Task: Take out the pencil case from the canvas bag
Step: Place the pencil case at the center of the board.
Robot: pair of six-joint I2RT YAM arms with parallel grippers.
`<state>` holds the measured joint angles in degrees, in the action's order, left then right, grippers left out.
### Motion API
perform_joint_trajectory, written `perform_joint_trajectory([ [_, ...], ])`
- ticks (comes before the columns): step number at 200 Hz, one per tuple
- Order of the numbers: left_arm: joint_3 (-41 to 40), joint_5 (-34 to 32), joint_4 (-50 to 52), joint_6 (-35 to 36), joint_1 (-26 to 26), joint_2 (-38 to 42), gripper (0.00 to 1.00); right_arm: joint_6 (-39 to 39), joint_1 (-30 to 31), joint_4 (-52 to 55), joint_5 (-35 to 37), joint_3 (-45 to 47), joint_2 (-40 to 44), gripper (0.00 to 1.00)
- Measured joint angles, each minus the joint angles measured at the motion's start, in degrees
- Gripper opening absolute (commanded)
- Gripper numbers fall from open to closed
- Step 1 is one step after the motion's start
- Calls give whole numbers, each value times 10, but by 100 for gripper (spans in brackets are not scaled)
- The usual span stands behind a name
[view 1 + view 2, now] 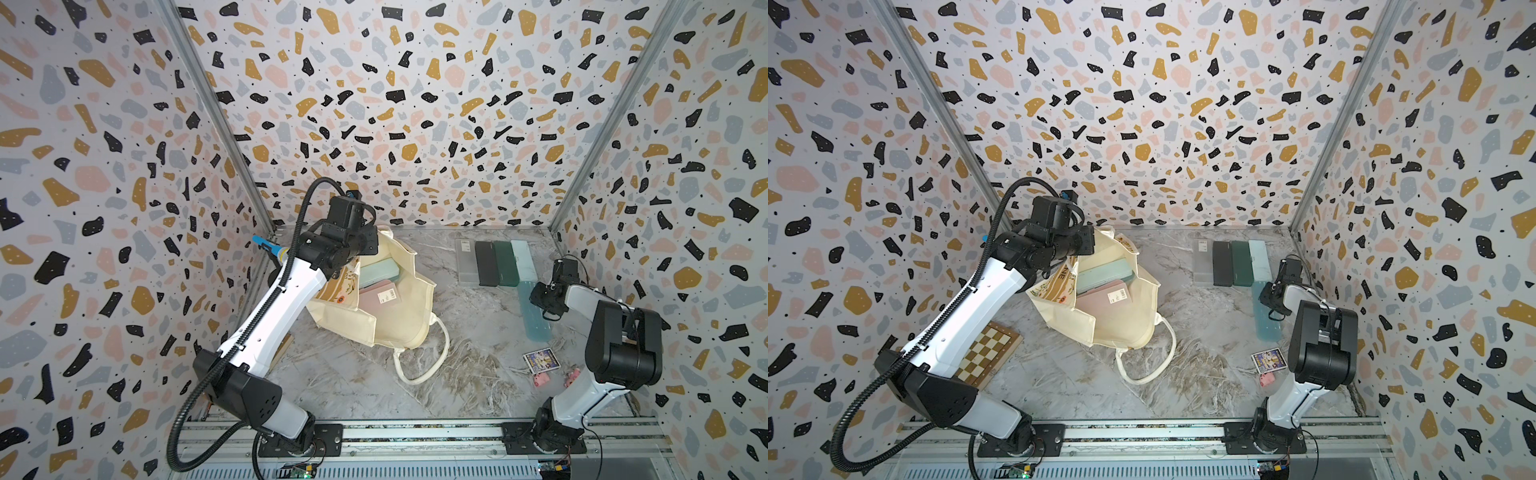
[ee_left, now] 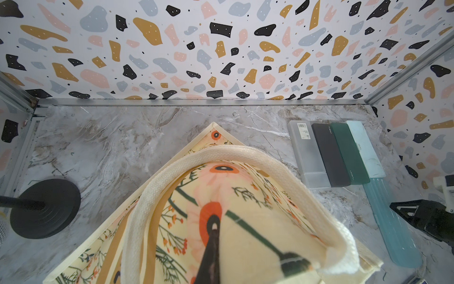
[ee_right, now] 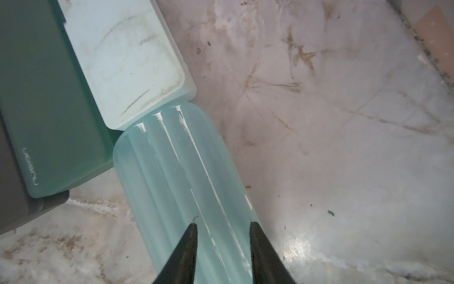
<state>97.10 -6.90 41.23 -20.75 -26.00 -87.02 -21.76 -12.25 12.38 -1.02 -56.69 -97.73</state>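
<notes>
On the marbled counter (image 1: 478, 374), the bag (image 1: 399, 324) is seen left of centre in both top views, its mouth pulled open by the left claw (image 2: 214, 225), which is clenched on the printed cloth. A pink case (image 1: 380, 297) and a mint case (image 1: 378, 270) are shown inside it. At right, the right claw (image 3: 223, 225) is pictured released over a blue case (image 3: 177, 172), beside a row (image 1: 494, 262) of four others.

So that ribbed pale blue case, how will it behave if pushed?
The ribbed blue case looks glossy, so probably slippery. It lies flat on the table, so it should slide rather than roll. Straight edges suggest stiff plastic.
</notes>
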Motion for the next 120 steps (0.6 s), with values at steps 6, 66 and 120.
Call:
perform_joint_trajectory([
  [6, 0, 2, 0, 0, 0, 0, 0, 0, 0, 0, 2, 1, 3, 37],
  [66, 3, 22, 2, 16, 1, -4, 0, 2, 103, -9, 67, 37, 189, 39],
  [120, 53, 141, 23, 59, 3, -49, 0, 32, 354, -52, 76, 68, 358, 40],
])
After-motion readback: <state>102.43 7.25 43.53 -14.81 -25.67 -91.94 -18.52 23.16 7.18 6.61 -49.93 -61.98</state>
